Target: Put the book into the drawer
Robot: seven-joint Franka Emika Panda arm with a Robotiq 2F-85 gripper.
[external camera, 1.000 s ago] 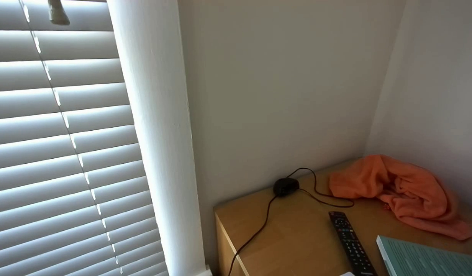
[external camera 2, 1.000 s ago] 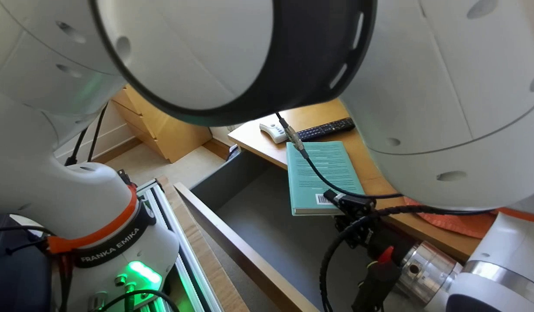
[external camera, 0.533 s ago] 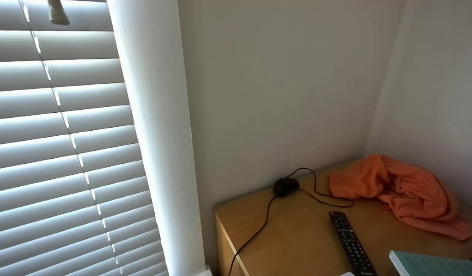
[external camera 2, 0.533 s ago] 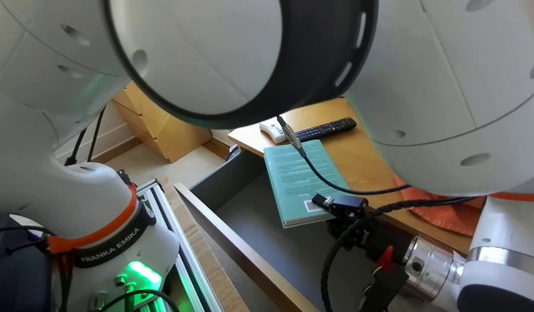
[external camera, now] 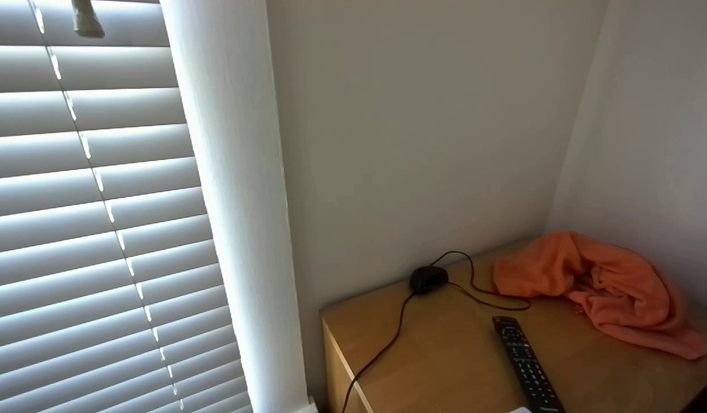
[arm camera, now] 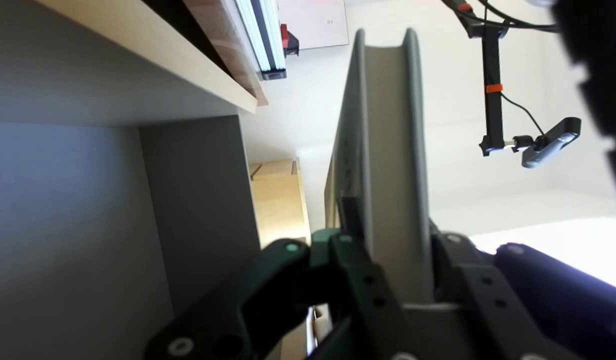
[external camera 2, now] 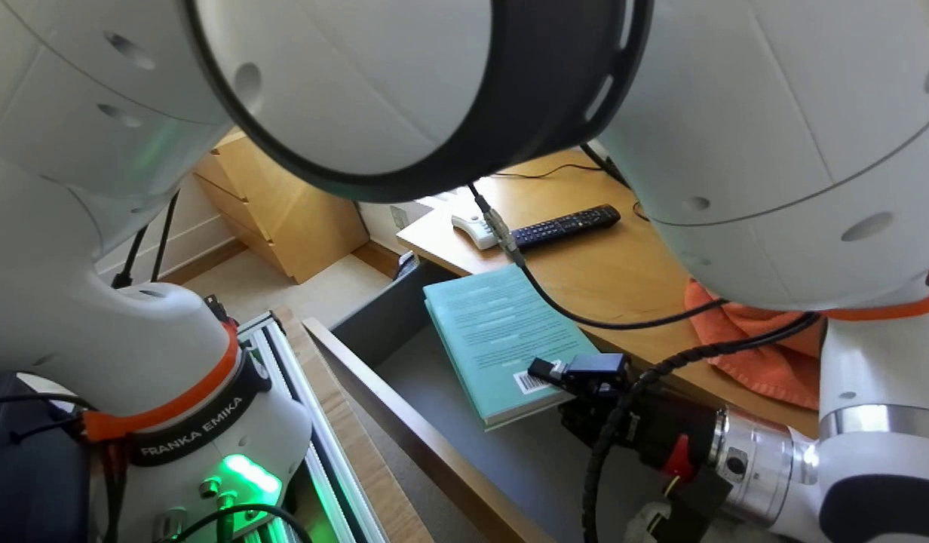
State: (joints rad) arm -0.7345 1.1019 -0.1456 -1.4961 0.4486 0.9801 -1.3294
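Since the earlier frame, the book (external camera 2: pixel 502 339) has shifted away from the table (external camera 2: pixel 638 271) and farther over the drawer (external camera 2: pixel 381 320), toward the front panel (external camera 2: pixel 412 427). The jaws have travelled with it. The black remote control (external camera 2: pixel 566 226) and the orange cloth (external camera: pixel 606 287) have held position on the table.

Jaws: clamped on the book near the corner that carries the barcode (external camera 2: pixel 531 381). The wrist view shows the book edge-on, one jaw against each cover.

Book: suspended above the drawer, barcode side up, apart from the drawer floor (arm camera: pixel 63 225). Contact between the book and the table edge cannot be determined.

Drawer: extended from beneath the table; its gray side wall (arm camera: pixel 198 200) shows in the wrist view.

Table: a white device (external camera 2: pixel 473 225) lies just beside the black remote control. In an exterior view, a black unit (external camera: pixel 428 279) rests near the wall (external camera: pixel 422 143); the orange cloth is bunched near that unit.
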